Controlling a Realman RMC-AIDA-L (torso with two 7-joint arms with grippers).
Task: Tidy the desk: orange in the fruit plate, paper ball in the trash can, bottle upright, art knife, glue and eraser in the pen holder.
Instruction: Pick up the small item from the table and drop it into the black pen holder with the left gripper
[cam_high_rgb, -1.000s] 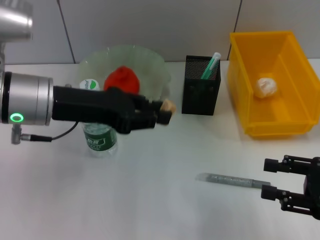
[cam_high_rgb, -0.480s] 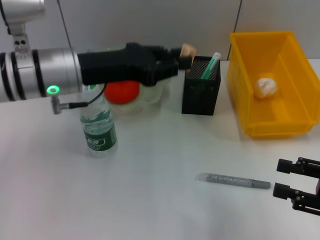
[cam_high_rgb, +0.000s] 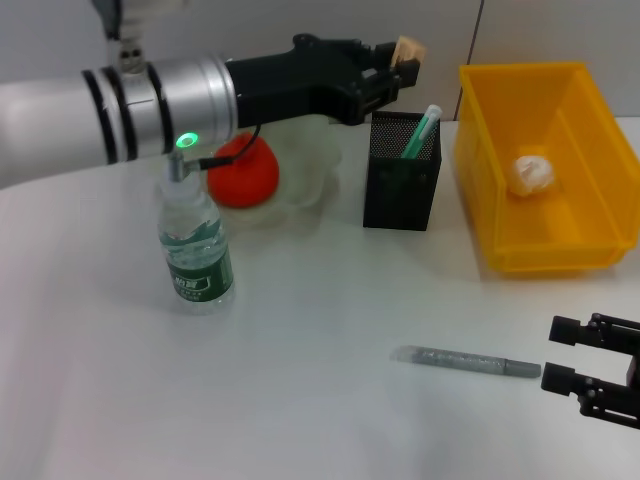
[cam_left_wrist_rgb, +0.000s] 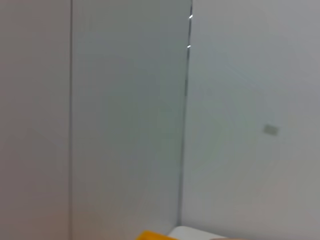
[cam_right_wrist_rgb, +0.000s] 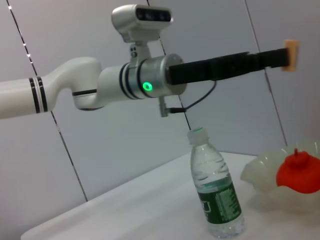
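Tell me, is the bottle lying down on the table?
No, the bottle stands upright on the table, cap on top.

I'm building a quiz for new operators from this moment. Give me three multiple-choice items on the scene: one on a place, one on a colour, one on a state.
1. Where is the orange?
A. in the trash can
B. in the fruit plate
C. on the bare desk

2. What colour is the trash can?
A. yellow
B. black
C. blue

3. How is the bottle?
A. lying on its side
B. upright
C. held by the right gripper

Answers:
1 B: the orange sits inside the fruit plate.
2 A: the trash can, holding the paper ball, is bright yellow.
3 B: the bottle stands on the desk with its cap up, while the left gripper holds the eraser above the pen holder, and the right gripper waits near the art knife.
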